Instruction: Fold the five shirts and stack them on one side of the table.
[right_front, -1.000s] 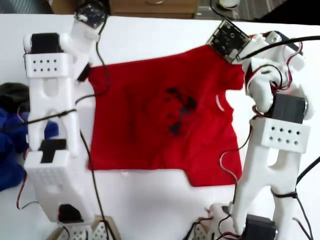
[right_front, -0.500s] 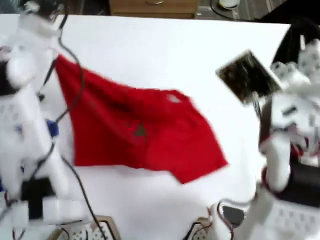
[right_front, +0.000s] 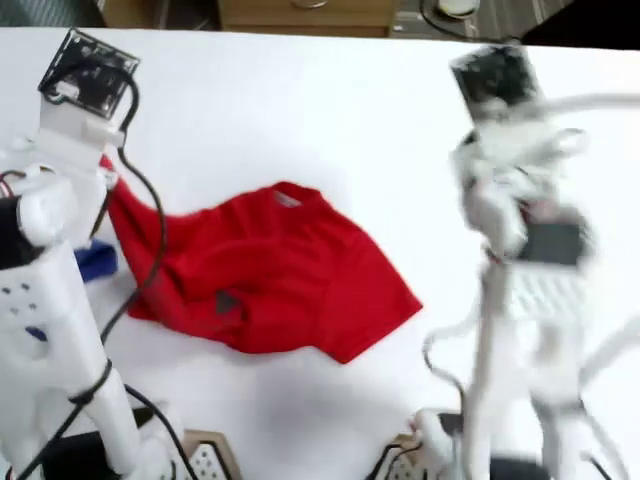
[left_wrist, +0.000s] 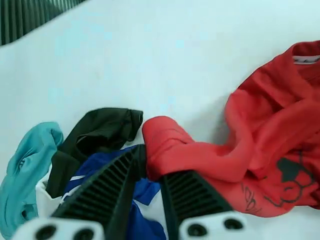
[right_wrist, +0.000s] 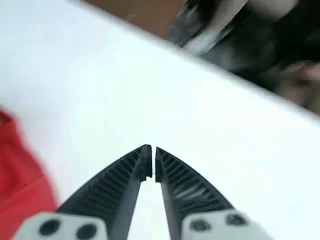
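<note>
On white table (right_front: 300, 90), wooden furniture (right_front: 300, 12) behind, red shirt (right_front: 270, 270); left claw (left_wrist: 152, 165) pinches it, right claw (right_wrist: 150, 152) closed, empty.

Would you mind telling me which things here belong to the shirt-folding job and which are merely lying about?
Part of the job:
- red shirt, pinched by the left gripper
- black shirt, blue shirt and teal shirt, heaped beside it
- white table
- right gripper, shut on nothing

Lying about:
- wooden furniture behind the table
- arm cables
</note>
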